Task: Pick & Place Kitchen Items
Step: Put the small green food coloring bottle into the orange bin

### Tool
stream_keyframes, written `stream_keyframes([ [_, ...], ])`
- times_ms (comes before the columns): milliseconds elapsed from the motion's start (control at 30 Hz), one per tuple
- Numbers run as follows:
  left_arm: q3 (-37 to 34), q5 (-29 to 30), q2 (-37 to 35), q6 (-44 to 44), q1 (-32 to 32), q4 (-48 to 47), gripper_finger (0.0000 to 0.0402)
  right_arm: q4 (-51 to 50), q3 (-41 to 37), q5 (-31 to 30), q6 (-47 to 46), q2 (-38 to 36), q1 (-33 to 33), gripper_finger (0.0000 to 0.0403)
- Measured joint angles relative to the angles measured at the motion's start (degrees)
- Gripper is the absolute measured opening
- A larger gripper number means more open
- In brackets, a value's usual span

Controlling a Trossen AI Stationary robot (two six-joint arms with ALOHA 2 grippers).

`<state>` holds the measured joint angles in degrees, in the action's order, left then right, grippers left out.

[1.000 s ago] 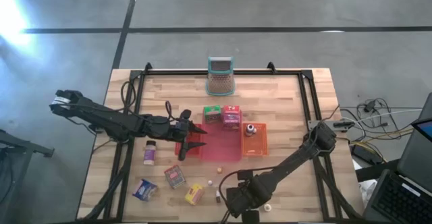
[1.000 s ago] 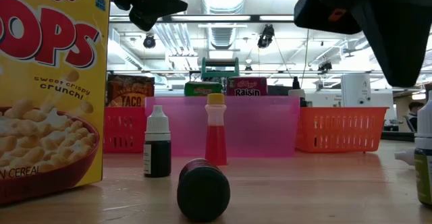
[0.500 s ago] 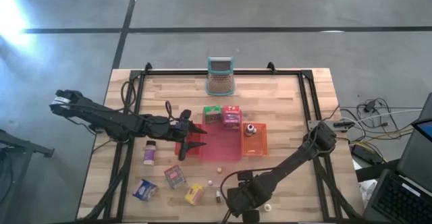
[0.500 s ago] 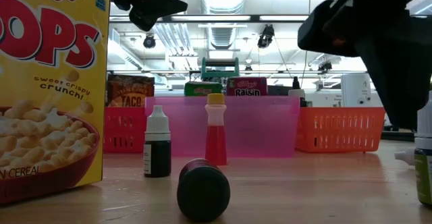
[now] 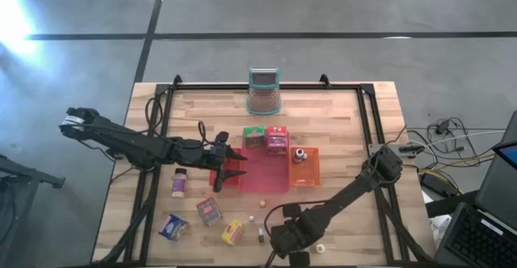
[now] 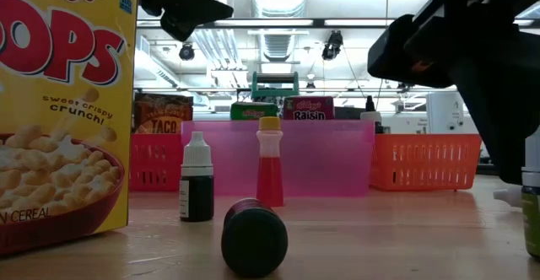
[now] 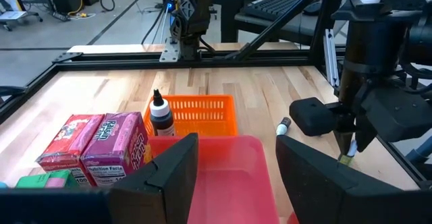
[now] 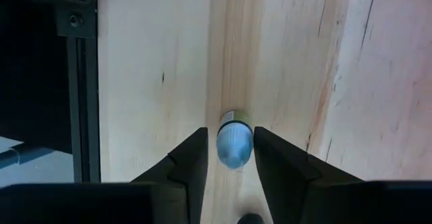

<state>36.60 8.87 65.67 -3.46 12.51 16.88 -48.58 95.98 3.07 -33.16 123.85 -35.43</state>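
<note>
My right gripper (image 8: 229,158) points down near the table's near edge, right of centre (image 5: 292,254). Its fingers stand close on either side of the pale cap of a small upright bottle (image 8: 234,145), which stands on the wood; the low view shows this bottle at the right edge (image 6: 531,221). My left gripper (image 7: 236,177) hovers open and empty over the red tray (image 5: 262,175), left of centre (image 5: 236,165). My right gripper's fingers come from above and flank the bottle's cap (image 8: 236,137). One finger (image 8: 264,153) lies right beside the cap, and a thin gap shows at the other. Whether they touch it, I cannot tell. The bottle stands upright on the table.
Small boxes (image 5: 210,211) (image 5: 173,227) (image 5: 233,232) and a jar (image 5: 180,182) lie at the near left. Small bottles (image 6: 196,183) (image 6: 270,166) (image 6: 253,236) stand or lie near the front. Boxes (image 5: 266,137) sit behind the red tray, a bottle (image 5: 300,155) stands in the orange tray, and a mesh holder (image 5: 263,92) is at the far edge.
My right gripper has sunk a little toward the small bottle at the near edge. My left arm has kept still.
</note>
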Motion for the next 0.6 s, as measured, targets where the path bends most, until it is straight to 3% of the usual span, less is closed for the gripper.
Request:
stream_keyframes([
  [333,0.0,0.01,0.0,0.0,0.0,0.02,0.0204,-0.09,0.0,0.06,0.17,0.0,0.23,0.0066],
  [600,0.0,0.0,0.0,0.0,0.0,0.04,0.0204,-0.52,0.0,0.03,0.11,-0.12,0.31,0.008],
])
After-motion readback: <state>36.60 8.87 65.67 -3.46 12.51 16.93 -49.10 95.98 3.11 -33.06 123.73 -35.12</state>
